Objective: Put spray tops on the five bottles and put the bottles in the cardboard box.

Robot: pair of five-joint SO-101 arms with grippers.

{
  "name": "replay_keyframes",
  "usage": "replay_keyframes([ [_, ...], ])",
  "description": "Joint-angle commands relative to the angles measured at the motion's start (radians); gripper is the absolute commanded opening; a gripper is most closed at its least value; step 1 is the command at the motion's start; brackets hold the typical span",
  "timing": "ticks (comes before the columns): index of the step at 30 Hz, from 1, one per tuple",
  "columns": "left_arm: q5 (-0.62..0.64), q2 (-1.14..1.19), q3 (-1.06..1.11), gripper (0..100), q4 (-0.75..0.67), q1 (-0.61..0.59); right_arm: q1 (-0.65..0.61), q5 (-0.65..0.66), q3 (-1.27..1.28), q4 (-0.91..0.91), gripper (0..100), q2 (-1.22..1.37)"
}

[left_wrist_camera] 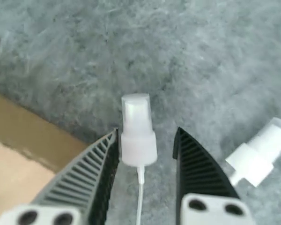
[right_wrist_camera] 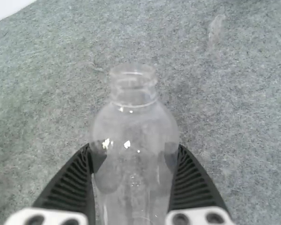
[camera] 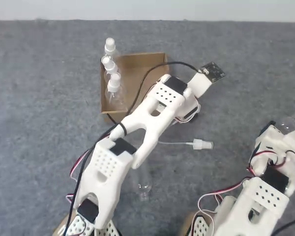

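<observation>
The grey carpeted table (camera: 39, 123) carries a brown cardboard box (camera: 147, 64), with three capped clear bottles (camera: 114, 88) standing along one of its walls. Well apart from it, the right gripper (right_wrist_camera: 133, 152) is clamped on a clear uncapped plastic bottle (right_wrist_camera: 131, 122), its open neck pointing away from the wrist. The left gripper (left_wrist_camera: 146, 133) is spread around a white spray top (left_wrist_camera: 138, 140) just beside the box. The top's nozzle points forward and its tube runs back toward the wrist, so closing the gripper should catch it.

The grey felt-covered table (camera: 39, 98) carries a cardboard box (camera: 132, 61), a loose spray top (camera: 203, 144) and an uncapped bottle (camera: 143, 186).
</observation>
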Motion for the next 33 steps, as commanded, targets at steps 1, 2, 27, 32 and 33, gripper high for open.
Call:
replay_keyframes([
  [1,-0.003,0.048,-0.096,18,0.008,-0.012,-0.012,-0.003,-0.012,-0.021,0.6,-0.021],
  [2,-0.002,0.055,-0.114,18,0.026,-0.012,-0.013,-0.003,-0.012,-0.019,0.6,-0.021],
  [27,0.005,0.138,-0.214,18,0.107,-0.005,-0.018,-0.003,-0.012,-0.019,0.6,-0.021],
  [32,0.005,0.15,-0.248,15,0.135,-0.006,-0.018,-0.003,-0.012,-0.018,0.6,-0.022],
  [33,0.005,0.15,-0.248,13,0.135,-0.003,-0.018,-0.003,-0.012,-0.018,0.6,-0.022],
])
